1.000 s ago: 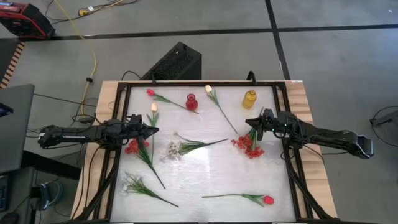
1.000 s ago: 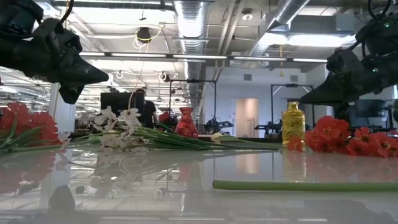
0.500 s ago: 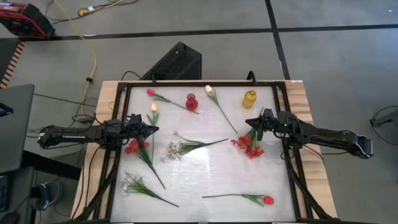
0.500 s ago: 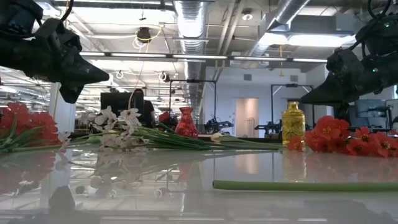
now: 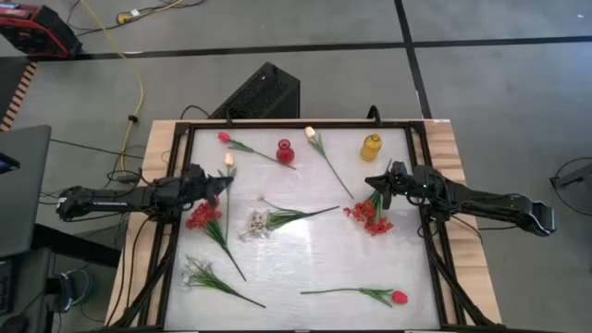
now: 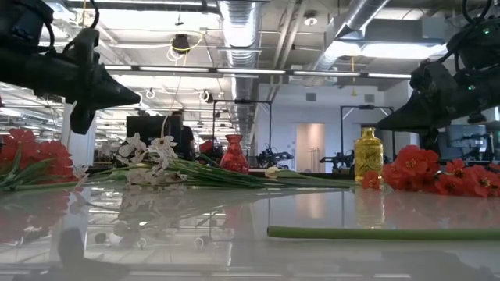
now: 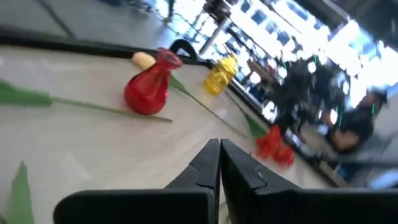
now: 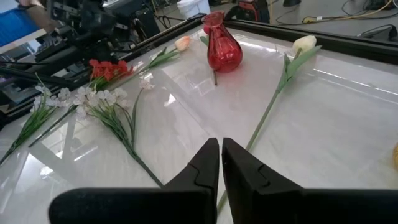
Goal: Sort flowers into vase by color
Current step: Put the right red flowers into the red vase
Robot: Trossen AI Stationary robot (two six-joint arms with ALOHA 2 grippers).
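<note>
Flowers lie flat on the white table top [image 5: 305,250]. They are a red tulip [image 5: 225,138], two cream-peach tulips [image 5: 228,160] [image 5: 311,133], two red blossom clusters [image 5: 201,217] [image 5: 369,215], two white sprays [image 5: 256,223] [image 5: 196,272], and a red tulip [image 5: 399,297] near the front. A red vase [image 5: 285,149] and a yellow vase [image 5: 371,146] stand upright at the far side. My left gripper [image 5: 228,182] is shut and empty, raised above the stem of the left cream tulip. My right gripper [image 5: 369,181] is shut and empty, raised above the right red cluster.
A black frame [image 5: 176,222] runs around the table top. A dark box [image 5: 261,92] and cables lie on the floor beyond the far edge. Bare table top [image 5: 314,259] lies between the flowers in the middle.
My left gripper has moved a little toward the table's far edge and turned about its axis, staying shut. My right gripper and the flowers have kept still.
</note>
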